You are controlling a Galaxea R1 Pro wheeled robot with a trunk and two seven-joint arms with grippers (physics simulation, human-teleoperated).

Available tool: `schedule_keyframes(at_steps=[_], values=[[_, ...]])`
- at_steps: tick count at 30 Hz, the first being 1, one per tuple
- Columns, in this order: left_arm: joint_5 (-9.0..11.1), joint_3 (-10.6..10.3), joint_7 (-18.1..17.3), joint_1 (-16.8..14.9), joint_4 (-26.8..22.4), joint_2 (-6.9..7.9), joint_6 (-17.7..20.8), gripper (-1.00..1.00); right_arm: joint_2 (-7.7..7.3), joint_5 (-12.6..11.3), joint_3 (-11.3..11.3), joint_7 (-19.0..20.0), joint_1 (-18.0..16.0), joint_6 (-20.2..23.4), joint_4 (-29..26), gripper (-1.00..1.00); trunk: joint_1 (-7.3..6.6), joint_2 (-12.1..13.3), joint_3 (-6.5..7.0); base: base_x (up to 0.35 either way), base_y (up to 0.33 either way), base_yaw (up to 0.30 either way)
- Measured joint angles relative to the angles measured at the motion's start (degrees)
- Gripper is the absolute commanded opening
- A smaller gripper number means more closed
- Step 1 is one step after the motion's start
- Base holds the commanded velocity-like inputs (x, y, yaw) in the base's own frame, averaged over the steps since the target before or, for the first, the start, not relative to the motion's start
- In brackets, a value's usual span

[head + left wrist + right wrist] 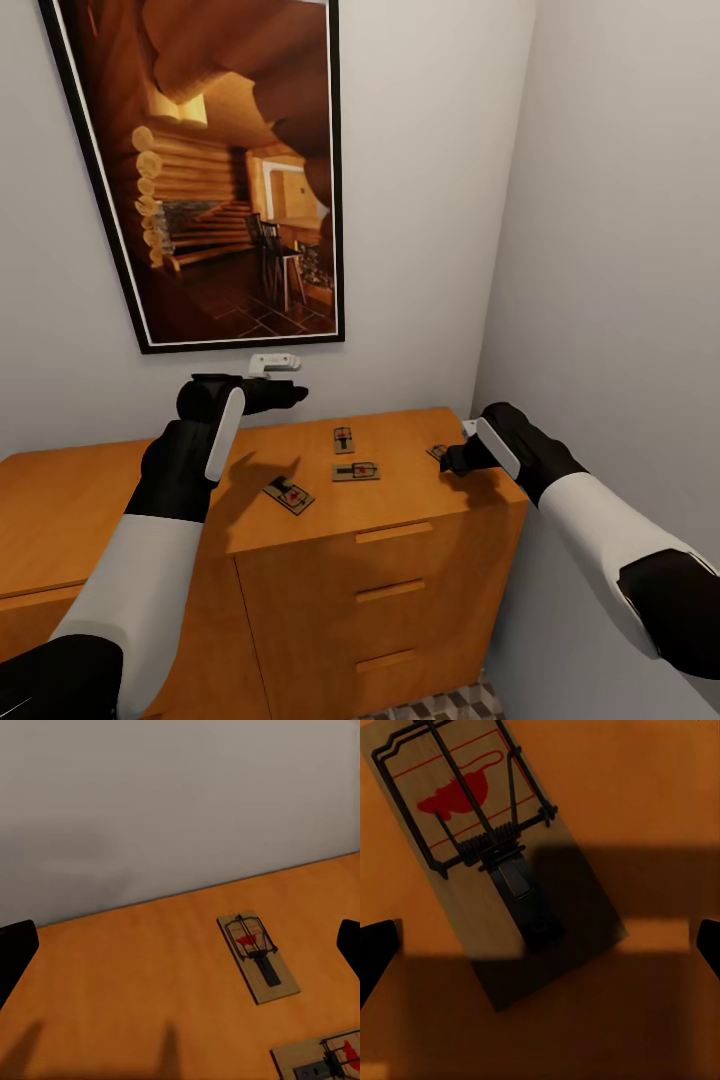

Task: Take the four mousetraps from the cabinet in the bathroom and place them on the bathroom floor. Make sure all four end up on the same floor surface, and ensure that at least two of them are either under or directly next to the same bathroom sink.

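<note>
The orange-brown cabinet (90,500) stands against the wall, with mousetraps lying flat on its top. One mousetrap (344,439) lies near the back, a second (356,471) just in front of it, a third (289,495) nearer the front edge. Another mousetrap (437,452) at the right end is partly hidden by my right gripper (453,460), which hovers open just over it; the right wrist view shows this trap (487,847) close below, in the gripper's shadow. My left gripper (290,393) hangs open above the cabinet's back, looking down at a trap (259,958) and the corner of a second (330,1061).
A large framed log-cabin picture (210,170) hangs above the cabinet. A grey side wall (620,250) runs close along the cabinet's right end. Drawer fronts (390,590) face me. Cube-patterned floor (440,705) shows at the bottom.
</note>
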Motion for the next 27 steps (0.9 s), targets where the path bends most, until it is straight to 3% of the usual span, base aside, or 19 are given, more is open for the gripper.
schedule_keyframes(at_steps=[27], values=[[0.0, 0.0, -0.1, 0.0, 0.1, 0.00, 0.0, 1.00, 1.10, 1.6, 0.0, -0.1, -0.2, 0.0, 0.4, 1.00, 0.00, 0.0, 0.00, 0.000, 0.000, 0.000]])
